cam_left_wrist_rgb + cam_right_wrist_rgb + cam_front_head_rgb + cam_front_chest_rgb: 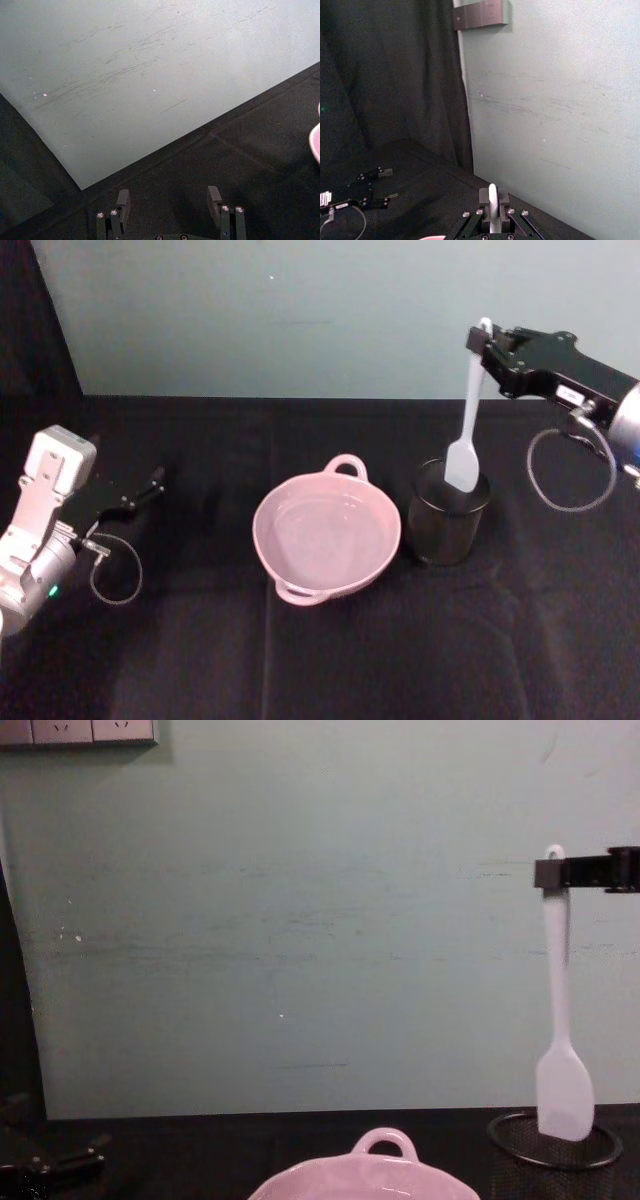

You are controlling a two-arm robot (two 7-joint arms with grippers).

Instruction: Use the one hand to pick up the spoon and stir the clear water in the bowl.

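1. The long, slim white plastic spoon (pixel 467 425) hangs upright to the right of the pale pink glossy ceramic bowl (pixel 258 525). Its flat, spatula-like blade is at the mouth of the black wire-mesh cup (pixel 445 535), which stands just beside the bowl's right side.
2. The black flat 2-finger right gripper (pixel 487 345) is clamped on the spoon's handle just under the hole at its tip, high above and right of the bowl.
3. Open black cloth (pixel 200 640) spreads in front of the bowl and to its left.
4. The small black left gripper (pixel 150 483) sits low, well apart to the bowl's left, fingers spread.
5. Whether the blade's lower edge touches the cup cannot be told. The chest view cuts off the lower bowl and cup.
6. Clear water (pixel 325 530) lies in the bowl, which has 2 loop handles on its wavy rim. A scuffed pale green wall (pixel 300 310) rises behind the bowl.
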